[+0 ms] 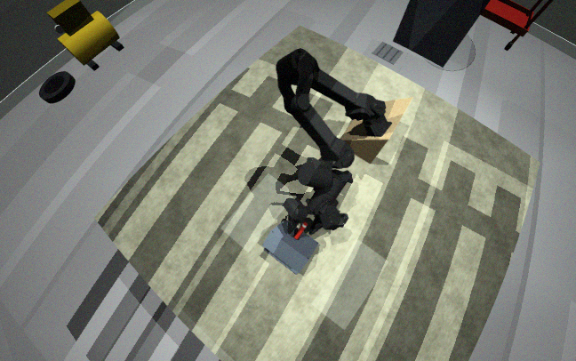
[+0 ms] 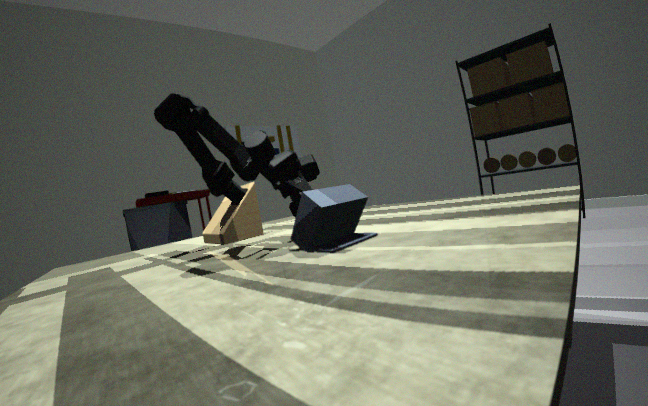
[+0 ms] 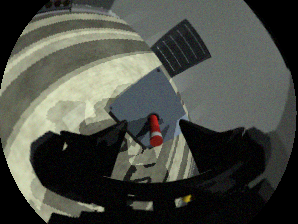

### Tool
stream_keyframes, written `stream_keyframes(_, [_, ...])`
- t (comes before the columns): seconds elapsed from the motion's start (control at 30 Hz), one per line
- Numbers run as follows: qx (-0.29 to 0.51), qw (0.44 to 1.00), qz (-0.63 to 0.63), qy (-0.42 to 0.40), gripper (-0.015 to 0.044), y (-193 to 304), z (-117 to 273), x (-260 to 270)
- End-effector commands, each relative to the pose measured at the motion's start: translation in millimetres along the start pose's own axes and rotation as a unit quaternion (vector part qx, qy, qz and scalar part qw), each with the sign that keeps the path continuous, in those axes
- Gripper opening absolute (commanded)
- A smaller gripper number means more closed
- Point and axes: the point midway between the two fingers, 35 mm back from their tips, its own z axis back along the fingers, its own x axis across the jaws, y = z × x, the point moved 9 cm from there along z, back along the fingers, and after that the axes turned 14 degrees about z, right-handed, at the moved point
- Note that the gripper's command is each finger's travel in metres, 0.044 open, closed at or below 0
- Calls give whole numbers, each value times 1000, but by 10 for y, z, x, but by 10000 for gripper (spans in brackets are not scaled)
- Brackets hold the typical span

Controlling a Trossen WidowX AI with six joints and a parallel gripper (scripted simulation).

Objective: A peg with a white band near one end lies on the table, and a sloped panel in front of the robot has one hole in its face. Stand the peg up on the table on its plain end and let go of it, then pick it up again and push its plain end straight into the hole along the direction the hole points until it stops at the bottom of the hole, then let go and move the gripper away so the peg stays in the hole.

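- The red peg (image 1: 300, 231) (image 3: 155, 131) is seen tilted, with one end inside the hole of the blue-grey sloped panel (image 1: 289, 253) (image 2: 330, 215) (image 3: 145, 102).
- The white band is shown near its outer end.
- The gripper fingers are held wide apart; nothing is clamped.
- By the wooden wedge (image 1: 369, 148) (image 2: 245, 220), the arm (image 1: 322, 135) (image 2: 220, 132) is supported.

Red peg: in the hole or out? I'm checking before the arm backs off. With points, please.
In: the peg (image 1: 300, 231) (image 3: 154, 129) juts from the block's hole, banded end outward.

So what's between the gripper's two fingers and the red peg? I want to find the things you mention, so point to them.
Nothing solid: in the wrist view, bare gaps separate the peg (image 3: 155, 131) from the end effector's open fingers.
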Motion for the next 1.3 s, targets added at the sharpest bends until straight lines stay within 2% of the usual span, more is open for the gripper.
stream_keyframes(0.0, [2, 1000, -3, 1, 440, 6, 46, -21])
stream_keyframes(1.27, [-2, 1000, 0, -4, 440, -39, 496, -87])
